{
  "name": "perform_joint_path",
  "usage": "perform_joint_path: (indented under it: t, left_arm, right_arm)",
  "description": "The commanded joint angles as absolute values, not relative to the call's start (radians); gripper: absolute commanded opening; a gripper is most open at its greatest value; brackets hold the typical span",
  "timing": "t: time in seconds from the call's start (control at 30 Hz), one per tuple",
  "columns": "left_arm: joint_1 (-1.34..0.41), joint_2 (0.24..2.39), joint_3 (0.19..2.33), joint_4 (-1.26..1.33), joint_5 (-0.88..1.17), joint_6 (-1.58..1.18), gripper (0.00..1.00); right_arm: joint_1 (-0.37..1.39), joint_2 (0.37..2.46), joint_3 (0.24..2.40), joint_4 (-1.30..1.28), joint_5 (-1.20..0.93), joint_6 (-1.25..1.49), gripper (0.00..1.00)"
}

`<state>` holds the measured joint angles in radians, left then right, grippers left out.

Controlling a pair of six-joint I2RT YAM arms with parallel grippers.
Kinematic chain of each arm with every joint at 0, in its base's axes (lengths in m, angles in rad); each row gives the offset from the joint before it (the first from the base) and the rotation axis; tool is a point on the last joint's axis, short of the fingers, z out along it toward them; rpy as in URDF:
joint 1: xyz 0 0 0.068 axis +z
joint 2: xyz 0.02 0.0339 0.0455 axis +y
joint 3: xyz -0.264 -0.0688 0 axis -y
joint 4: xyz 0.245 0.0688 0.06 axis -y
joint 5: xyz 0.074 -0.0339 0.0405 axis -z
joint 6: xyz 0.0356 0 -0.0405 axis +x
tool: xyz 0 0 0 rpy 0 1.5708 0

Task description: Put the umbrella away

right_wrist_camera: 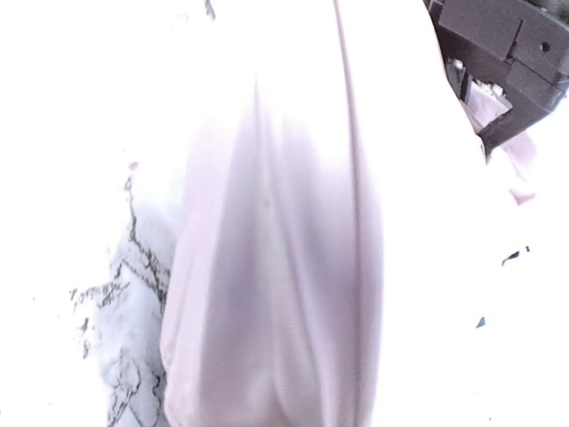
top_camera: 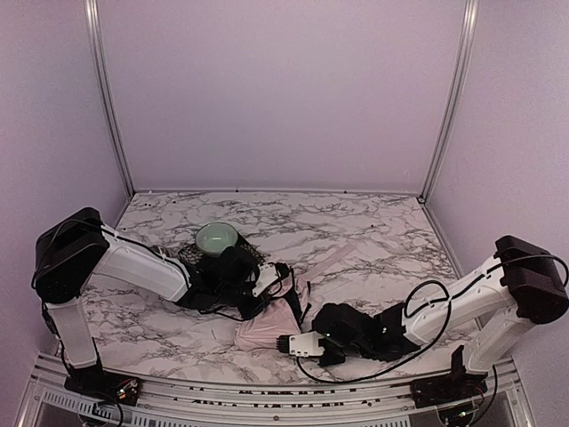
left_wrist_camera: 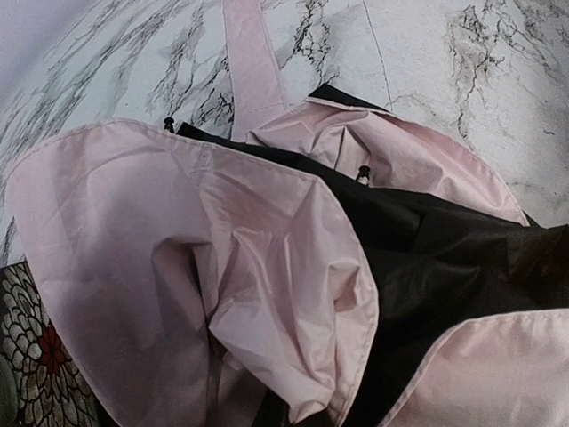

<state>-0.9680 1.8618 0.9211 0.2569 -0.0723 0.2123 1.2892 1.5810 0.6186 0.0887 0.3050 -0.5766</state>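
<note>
Marble-patterned tabletop [top_camera: 382, 222] is carrying every item; the left arm [top_camera: 142, 267] is reaching in from the left and the right arm [top_camera: 462, 298] from the right, both meeting at the near centre; the umbrella [top_camera: 267, 329] is lying collapsed there in a crumpled heap, its pale pink fabric and black lining filling the left wrist view; a dark floral mat [top_camera: 188, 256] is lying just behind it, partly under the left arm; a pale green bowl [top_camera: 217, 237] is sitting at the mat's far edge; a pale pink fabric strip [top_camera: 331, 261] is extending from the heap toward the far right; the left gripper [top_camera: 265, 280] is resting closed on the heap's far side; the right gripper [top_camera: 286, 343] is sitting closed at its near edge; whether either is pinching fabric cannot be told.
</note>
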Motion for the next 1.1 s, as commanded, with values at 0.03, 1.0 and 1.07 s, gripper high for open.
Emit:
perform_joint_path:
  t: [0.03,1.0,1.07]
  left_arm:
    - [-1.004,1.91,0.904,0.144,-0.08,0.181,0.0]
    - [-1.021,1.933,0.85,0.185,-0.028,0.166,0.0]
    - [-1.021,1.931,0.85,0.184,-0.025,0.169,0.0]
  right_arm:
    - [1.322,1.565,0.599,0.039,0.256,-0.607,0.02]
    - [1.412,1.589,0.792,0.046,0.394,-0.759,0.91]
    - [1.38,1.648,0.86,-0.024,0.365,-0.759,0.85]
